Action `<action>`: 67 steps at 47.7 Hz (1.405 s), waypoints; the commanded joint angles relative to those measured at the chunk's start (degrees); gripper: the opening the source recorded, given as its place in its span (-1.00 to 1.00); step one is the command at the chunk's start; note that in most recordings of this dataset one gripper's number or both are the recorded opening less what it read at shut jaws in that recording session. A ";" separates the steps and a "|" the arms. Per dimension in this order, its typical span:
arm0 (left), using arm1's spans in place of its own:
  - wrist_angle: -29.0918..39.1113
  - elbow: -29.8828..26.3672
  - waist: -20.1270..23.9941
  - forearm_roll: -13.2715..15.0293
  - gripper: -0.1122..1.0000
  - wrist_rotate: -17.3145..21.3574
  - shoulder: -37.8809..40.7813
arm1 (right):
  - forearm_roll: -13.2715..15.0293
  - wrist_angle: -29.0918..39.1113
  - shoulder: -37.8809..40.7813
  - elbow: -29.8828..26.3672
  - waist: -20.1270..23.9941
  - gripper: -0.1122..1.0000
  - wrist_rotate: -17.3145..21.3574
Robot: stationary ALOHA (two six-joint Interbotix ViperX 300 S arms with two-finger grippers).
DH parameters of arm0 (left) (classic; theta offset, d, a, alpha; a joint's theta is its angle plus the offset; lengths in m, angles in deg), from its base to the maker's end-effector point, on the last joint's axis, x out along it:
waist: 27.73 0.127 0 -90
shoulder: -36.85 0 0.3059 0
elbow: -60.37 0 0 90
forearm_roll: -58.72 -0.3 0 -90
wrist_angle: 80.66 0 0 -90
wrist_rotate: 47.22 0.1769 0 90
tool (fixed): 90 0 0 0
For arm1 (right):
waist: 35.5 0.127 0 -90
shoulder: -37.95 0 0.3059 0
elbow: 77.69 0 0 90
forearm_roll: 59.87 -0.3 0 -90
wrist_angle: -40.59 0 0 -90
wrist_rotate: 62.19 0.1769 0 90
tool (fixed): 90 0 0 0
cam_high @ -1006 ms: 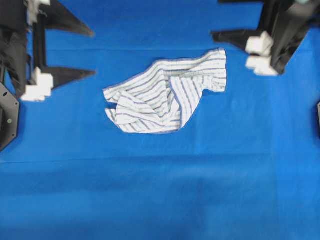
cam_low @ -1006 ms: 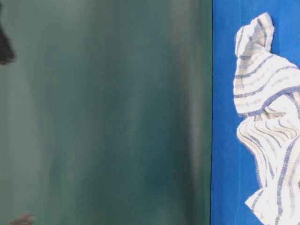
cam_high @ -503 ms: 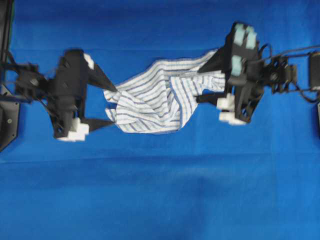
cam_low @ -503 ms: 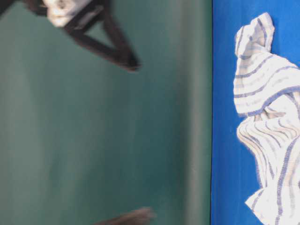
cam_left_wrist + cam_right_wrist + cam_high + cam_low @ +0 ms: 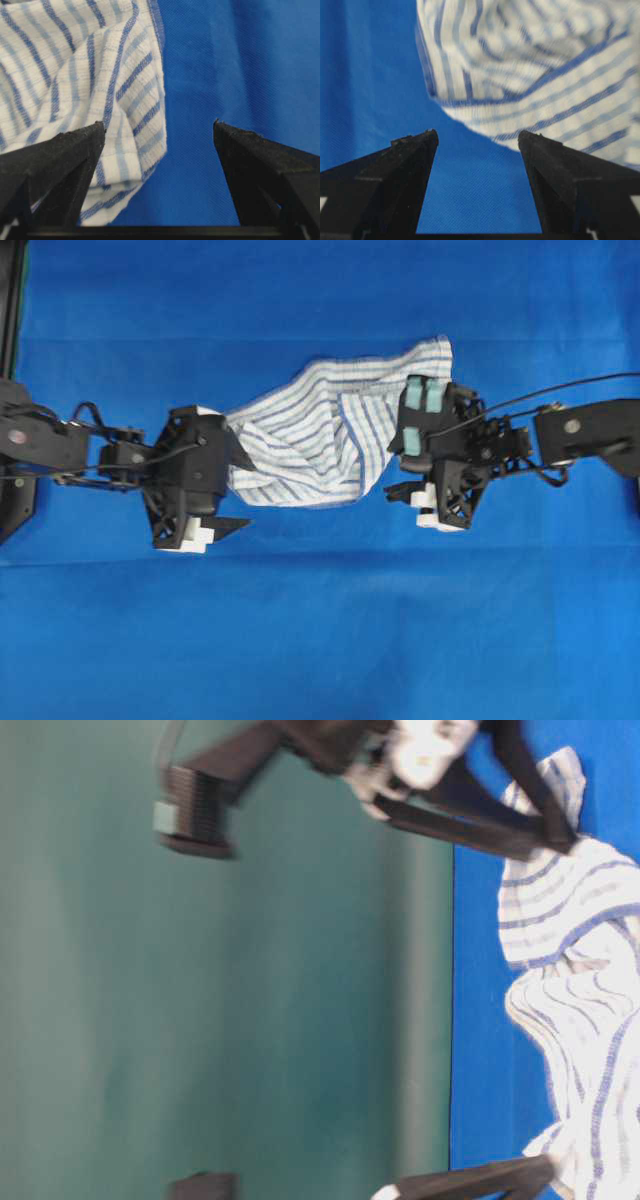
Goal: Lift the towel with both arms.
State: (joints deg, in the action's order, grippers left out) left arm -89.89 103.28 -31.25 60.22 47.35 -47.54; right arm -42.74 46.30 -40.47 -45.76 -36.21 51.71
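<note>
Both arms have closed in on the towel [image 5: 330,435], which lies crumpled at centre of the blue sheet [image 5: 320,640]. Your left gripper [image 5: 240,495] at nine o'clock and right gripper [image 5: 398,465] at three o'clock stand spread, pinching nothing. Judgement: approach complete, grasp outstanding.

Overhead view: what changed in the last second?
Both arms swung in from the top corners and came down at the towel: the left gripper at its left edge, the right gripper at its right edge. Both are open; neither has gripped cloth. The towel lies in the same crumpled shape on the blue sheet.
</note>
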 commanded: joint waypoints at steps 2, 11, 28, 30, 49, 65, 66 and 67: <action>-3.43 -0.70 -0.18 0.09 0.85 0.00 3.34 | -0.09 -2.72 2.37 -0.79 -0.18 0.40 0.09; -6.33 -0.97 -0.18 0.26 0.85 0.00 8.26 | -0.09 -6.68 6.15 -0.97 -1.05 0.40 0.09; -6.42 -1.05 0.79 0.70 0.82 -0.70 10.37 | 0.00 -7.47 6.94 -1.32 -1.76 0.40 0.09; -6.24 -1.05 1.23 0.70 0.81 -0.88 10.37 | 0.00 -7.56 7.12 -1.49 -2.02 0.40 0.09; -3.52 -0.44 1.85 0.53 -0.71 -0.70 9.93 | 0.00 -8.61 8.61 -2.55 -5.54 -0.76 0.09; 5.01 -2.46 2.29 0.62 -0.71 -0.70 0.79 | -0.09 -3.34 0.35 -2.64 -4.92 -0.76 0.26; 6.59 -2.90 2.55 0.53 -0.71 -0.70 -0.79 | -0.09 -2.64 -0.62 -2.72 -4.92 -0.76 0.26; 7.73 -3.25 2.72 0.53 -0.71 -0.70 -1.85 | -0.09 -1.85 -1.67 -2.72 -4.92 -0.76 0.18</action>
State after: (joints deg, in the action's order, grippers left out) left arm -85.23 101.70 -29.05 60.83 46.82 -44.82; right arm -42.74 42.43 -37.40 -47.43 -41.13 51.89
